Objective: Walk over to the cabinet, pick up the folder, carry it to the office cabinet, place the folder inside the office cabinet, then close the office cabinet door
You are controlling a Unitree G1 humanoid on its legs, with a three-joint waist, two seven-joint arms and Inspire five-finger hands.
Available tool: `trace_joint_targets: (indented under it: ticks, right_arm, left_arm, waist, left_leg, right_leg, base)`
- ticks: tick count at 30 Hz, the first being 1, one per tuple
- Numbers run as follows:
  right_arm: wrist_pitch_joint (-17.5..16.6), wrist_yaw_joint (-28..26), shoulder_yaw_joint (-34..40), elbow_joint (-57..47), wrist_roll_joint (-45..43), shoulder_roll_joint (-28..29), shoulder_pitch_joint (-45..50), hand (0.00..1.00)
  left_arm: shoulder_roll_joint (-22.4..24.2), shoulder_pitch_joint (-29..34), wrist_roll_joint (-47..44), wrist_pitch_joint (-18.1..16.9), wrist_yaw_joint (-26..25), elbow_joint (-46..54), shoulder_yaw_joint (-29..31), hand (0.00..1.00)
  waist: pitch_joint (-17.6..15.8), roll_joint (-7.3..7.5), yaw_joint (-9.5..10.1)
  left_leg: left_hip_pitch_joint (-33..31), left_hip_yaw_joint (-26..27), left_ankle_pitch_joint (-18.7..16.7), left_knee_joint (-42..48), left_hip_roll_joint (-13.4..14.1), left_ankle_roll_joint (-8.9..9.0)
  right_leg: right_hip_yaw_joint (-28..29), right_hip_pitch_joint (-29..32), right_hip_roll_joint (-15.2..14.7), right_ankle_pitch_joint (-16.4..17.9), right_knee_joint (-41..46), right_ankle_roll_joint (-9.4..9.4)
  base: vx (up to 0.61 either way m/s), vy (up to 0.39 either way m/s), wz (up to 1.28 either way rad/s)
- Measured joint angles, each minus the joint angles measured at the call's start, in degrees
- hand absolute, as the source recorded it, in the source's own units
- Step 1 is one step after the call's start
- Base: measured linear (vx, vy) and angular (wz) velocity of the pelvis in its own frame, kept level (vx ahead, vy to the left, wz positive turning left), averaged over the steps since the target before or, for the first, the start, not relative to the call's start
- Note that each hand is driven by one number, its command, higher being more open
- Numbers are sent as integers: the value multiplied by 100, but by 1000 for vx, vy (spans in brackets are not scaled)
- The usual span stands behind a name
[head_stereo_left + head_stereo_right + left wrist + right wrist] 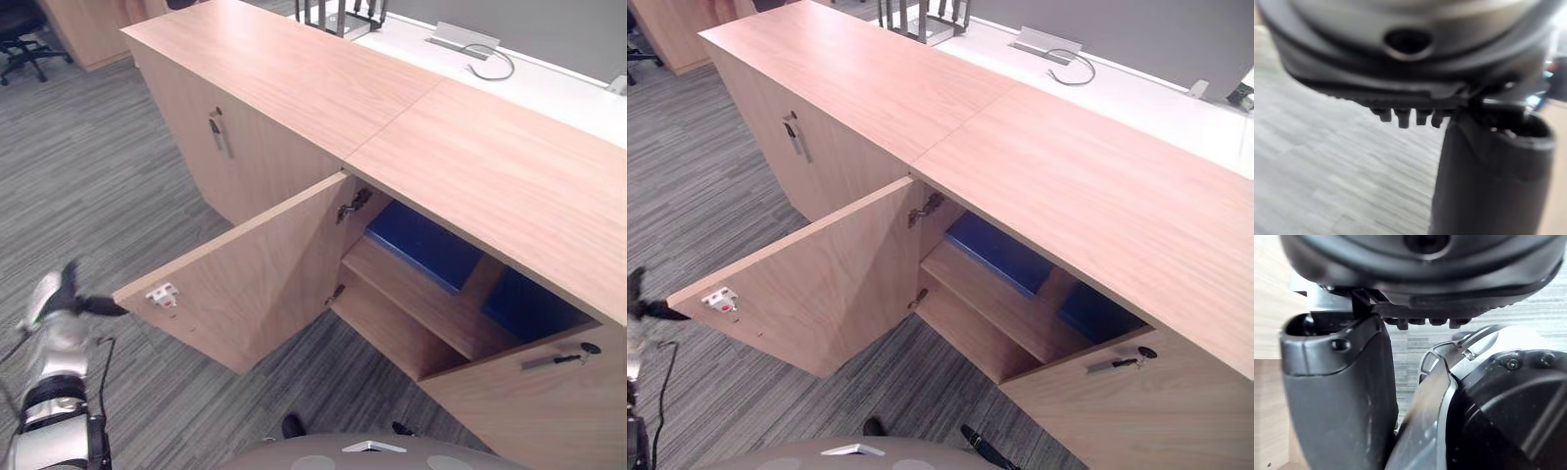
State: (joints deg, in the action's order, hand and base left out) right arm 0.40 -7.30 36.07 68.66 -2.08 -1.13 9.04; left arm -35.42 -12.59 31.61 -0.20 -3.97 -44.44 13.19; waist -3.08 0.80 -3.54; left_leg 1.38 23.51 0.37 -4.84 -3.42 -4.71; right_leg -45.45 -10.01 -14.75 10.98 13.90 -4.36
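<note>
The office cabinet [490, 166] stands in front of me with its left door [235, 284] swung wide open toward me. A blue folder [423, 245] lies inside on the upper shelf, and more blue [529, 305] shows beyond a wooden upright. My left hand [57, 299] hangs low at the left, just off the free edge of the open door, with fingers relaxed and nothing in it. In the right wrist view my right hand [1337, 396] is near my body, its thumb straight and empty.
The cabinet's right door [549, 401] is shut, with a key in its lock [560, 358]. A second cabinet [255, 147] with a shut door adjoins on the left. Behind are a white desk [549, 78], a wire rack [341, 14] and an office chair [22, 39]. Grey carpet [88, 196] lies to the left.
</note>
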Motion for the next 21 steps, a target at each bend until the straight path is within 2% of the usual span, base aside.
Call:
trace_joint_targets:
  ticks: [1, 2, 3, 5, 7, 8, 9, 10, 11, 12, 14, 16, 18, 21]
  right_arm:
    - [-17, -8, -89, -45, 62, -2, 26, 100]
    - [-97, -31, -208, -152, 346, -25, 58, 100]
    - [-165, -74, -291, -234, 550, -76, 109, 100]
    - [-232, -116, -373, -315, 937, -242, 149, 100]
    - [-361, -121, -718, -417, 1524, -456, 131, 100]
    - [-371, -119, -797, -438, 1569, -495, 120, 100]
    - [-369, -89, -919, -442, 1754, -544, 63, 100]
    - [-330, -37, -1113, -440, 1766, -579, -12, 100]
    - [-302, -27, -1223, -438, 1765, -582, -49, 100]
    - [-278, 1, -1360, -438, 1760, -569, -86, 100]
    - [-245, 16, -1520, -440, 1762, -555, -138, 100]
    - [-247, 21, -1755, -449, 1766, -548, -157, 100]
    - [-253, -6, -2005, -559, 2045, -517, -174, 100]
    - [-300, -104, -2321, -661, 2436, -542, -216, 100]
  left_arm:
    - [44, 34, 92, -22, -19, 220, -195, 100]
    - [-137, 284, 524, -244, -64, 410, -457, 100]
    - [-150, 408, 641, -298, -125, 523, -655, 100]
    - [-45, 517, 874, -303, -206, 521, -1085, 100]
    - [-106, 897, 1152, -501, -188, 620, -2096, 100]
    - [-121, 976, 1206, -554, -162, 666, -2412, 100]
    - [-127, 1068, 1332, -680, -67, 802, -3076, 100]
    - [-61, 1085, 1489, -960, 81, 979, -3683, 100]
    - [-12, 1086, 1630, -1115, 154, 1102, -3906, 100]
    - [-41, 1117, 1795, -1496, 218, 1465, -4341, 100]
    - [153, 1114, 1794, -1627, 348, 1568, -4476, 100]
    - [338, 1115, 1763, -1712, 437, 1593, -4639, 100]
    - [350, 1169, 1686, -1842, 602, 1595, -4799, 100]
    - [352, 1371, 1582, -1875, 798, 1799, -4843, 100]
  waist:
    - [4, 6, -11]
    - [5, 10, -53]
    - [3, 7, -58]
    - [-4, -10, 53]
    - [-6, -129, 62]
    - [-10, -143, 64]
    - [-14, -172, 60]
    - [-14, -195, 35]
    - [-23, -187, 15]
    - [-50, -200, 21]
    - [-62, -194, -5]
    - [-94, -108, -65]
    - [-91, 18, -159]
    - [-108, 124, -275]
  left_leg:
    - [23, 5, 8, 0, 32, 12]
    - [41, 29, 24, 0, 66, 46]
    - [42, 49, 36, 0, 72, 76]
    - [92, 48, 45, -6, 106, 181]
    - [98, 76, 38, -28, 170, 301]
    - [96, 94, 41, -31, 176, 317]
    - [95, 137, 46, -33, 190, 334]
    - [87, 162, 38, -34, 193, 348]
    - [78, 174, 38, -35, 194, 348]
    - [62, 190, 39, -35, 196, 348]
    - [41, 196, 54, -35, 189, 328]
    - [79, 201, 81, -34, 189, 328]
    - [115, 215, 85, -34, 191, 331]
    - [170, 246, 87, -32, 194, 337]
  right_leg:
    - [-1, 14, 10, 11, -29, 17]
    - [5, 69, 22, 1, -201, 26]
    - [16, 124, 17, -51, -363, 17]
    - [39, 121, 25, -159, -429, -120]
    - [100, 113, 90, -176, -487, -146]
    - [115, 116, 101, -177, -507, -147]
    - [131, 135, 108, -176, -516, -148]
    - [167, 158, 113, -172, -532, -152]
    - [174, 166, 118, -172, -554, -155]
    - [180, 169, 134, -193, -606, -190]
    - [180, 167, 147, -239, -667, -249]
    - [179, 104, 172, -276, -731, -242]
    - [183, 60, 189, -277, -766, -241]
    - [184, -8, 207, -290, -793, -228]
  base:
    - [33, -83, -21]
    - [18, -86, -12]
    - [3, -96, -3]
    - [-13, -68, 4]
    - [-28, -77, -7]
    - [-41, -60, -18]
    - [-58, -38, -20]
    - [-49, -28, -19]
    - [-56, -7, -14]
    - [-43, 8, -6]
    - [-25, 6, -2]
    - [0, 0, 0]
    - [13, -22, -4]
    - [32, -32, -3]
